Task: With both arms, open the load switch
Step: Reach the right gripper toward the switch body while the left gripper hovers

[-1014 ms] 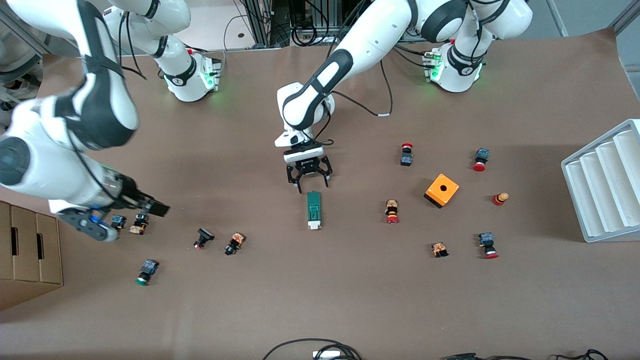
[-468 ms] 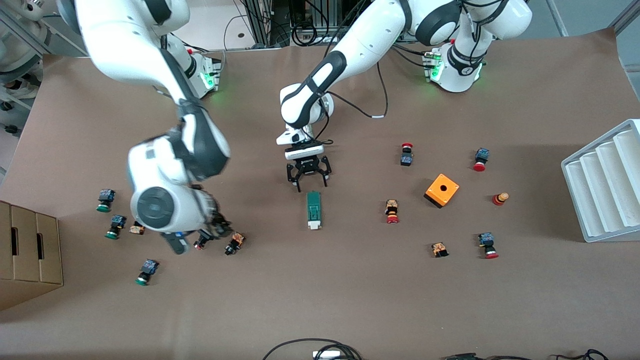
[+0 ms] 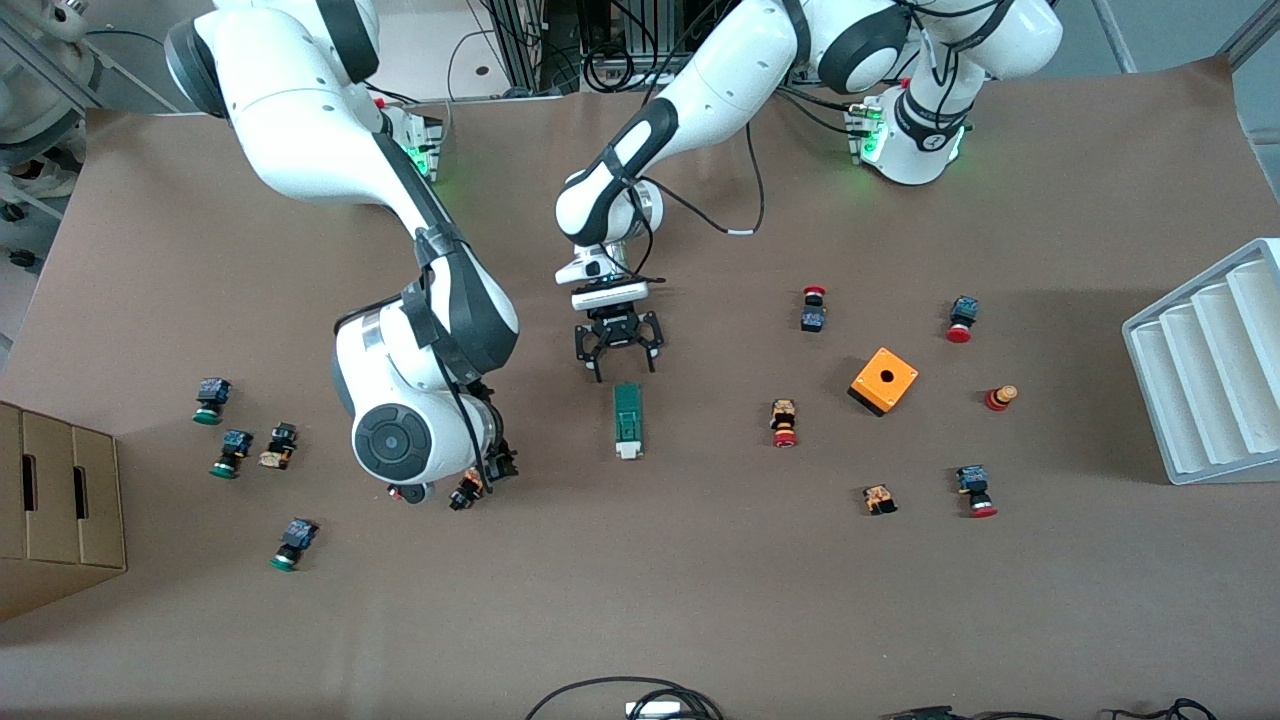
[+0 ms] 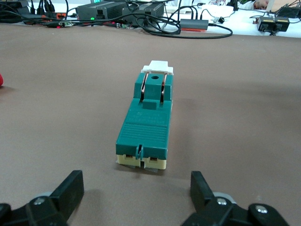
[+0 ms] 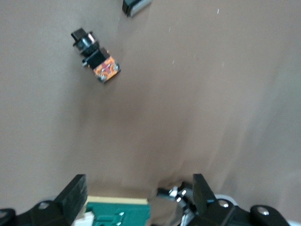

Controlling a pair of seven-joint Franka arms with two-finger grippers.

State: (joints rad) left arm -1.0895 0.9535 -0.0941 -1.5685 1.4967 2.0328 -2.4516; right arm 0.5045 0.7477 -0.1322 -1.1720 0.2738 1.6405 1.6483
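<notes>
Left gripper (image 3: 618,352) spread beside load switch (image 3: 627,421)

on the table i count one load switch (image 3: 627,421), one orange box (image 3: 884,380) and one white rack (image 3: 1210,362). i see about thirteen small push-buttons (image 3: 785,422). there are two arms, each with one gripper.
</notes>
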